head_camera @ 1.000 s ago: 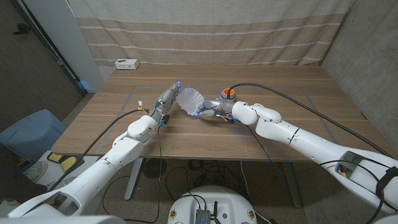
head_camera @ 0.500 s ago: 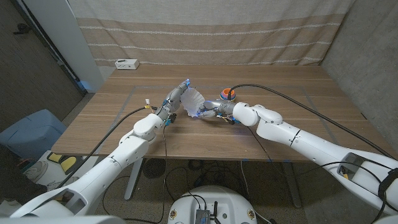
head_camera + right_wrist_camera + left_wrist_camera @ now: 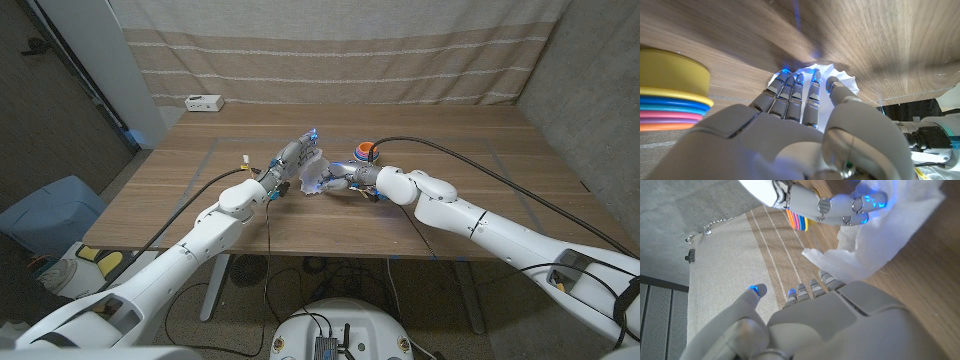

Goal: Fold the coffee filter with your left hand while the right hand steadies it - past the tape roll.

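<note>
Now both hands, left hand (image 3: 291, 157) and right hand (image 3: 338, 178), on coffee filter (image 3: 313, 170).

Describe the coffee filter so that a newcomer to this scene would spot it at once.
Start at the wooden table and find where the two robot arms meet near its middle. Between the left hand and the right hand sits the coffee filter: thin white crinkled paper, half lifted. The stack of coloured rings just behind it is rigid and bright.
</note>
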Motion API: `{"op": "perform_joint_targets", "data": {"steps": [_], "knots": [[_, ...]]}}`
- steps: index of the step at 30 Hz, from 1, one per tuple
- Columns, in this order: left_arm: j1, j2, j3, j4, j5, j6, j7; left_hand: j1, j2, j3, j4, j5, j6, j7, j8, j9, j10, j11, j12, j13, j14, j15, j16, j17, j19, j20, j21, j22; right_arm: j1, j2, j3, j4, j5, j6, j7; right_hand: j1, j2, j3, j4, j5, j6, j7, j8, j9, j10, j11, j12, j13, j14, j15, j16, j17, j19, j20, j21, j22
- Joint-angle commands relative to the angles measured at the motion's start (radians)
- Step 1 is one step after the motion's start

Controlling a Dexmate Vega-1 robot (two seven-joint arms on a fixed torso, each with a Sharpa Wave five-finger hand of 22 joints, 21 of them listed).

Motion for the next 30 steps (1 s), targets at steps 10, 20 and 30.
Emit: {"op": "perform_joint_targets", "data": {"steps": [10, 20, 30], "knots": [[-0.054, -0.063, 0.041, 0.161, 0.040, -0.072, -0.042, -0.020, -0.013, -0.010, 0.010, 0.001, 0.037, -0.007, 0.016, 0.004, 0.027, 0.003, 0.012, 0.005, 0.016, -0.011, 0.005, 0.003, 0.034, -0.008, 0.008, 0.002, -0.024, -0.020, 0.020, -0.031, 0.012, -0.023, -0.007, 0.010, 0.000, 0.000, 0.008, 0.004, 0.011, -0.003, -0.003, 0.006, 0.015, 0.002, -0.001, 0.003, 0.012, -0.003, 0.010, 0.007, 0.012, -0.001, 0.004, 0.004], [-0.030, -0.078, 0.018, 0.130, 0.131, -0.248, 0.041, -0.013, -0.004, -0.004, 0.004, 0.003, 0.113, -0.026, 0.030, 0.005, 0.075, 0.002, 0.021, 0.004, 0.058, -0.014, 0.008, 0.000, 0.070, -0.004, 0.011, 0.000, -0.014, -0.014, 0.015, -0.016, 0.013, -0.024, 0.001, 0.011, 0.000, -0.001, 0.010, 0.004, 0.011, -0.003, -0.004, 0.006, 0.015, 0.001, -0.002, 0.003, 0.012, -0.003, 0.011, 0.008, 0.014, -0.001, 0.003, 0.004], [0.049, -0.059, -0.025, -0.004, 0.256, -0.223, 0.251, 0.010, 0.003, 0.013, -0.018, -0.002, 0.136, -0.057, 0.022, 0.005, 0.057, -0.013, 0.007, 0.004, 0.048, -0.024, -0.004, -0.002, 0.025, 0.014, -0.016, -0.001, -0.008, -0.008, 0.008, -0.005, 0.014, -0.021, 0.005, 0.013, 0.000, -0.002, 0.011, 0.004, 0.011, 0.002, -0.005, 0.006, 0.016, 0.001, -0.003, 0.003, 0.012, -0.002, 0.011, 0.009, 0.015, -0.001, 0.002, 0.004]]}}
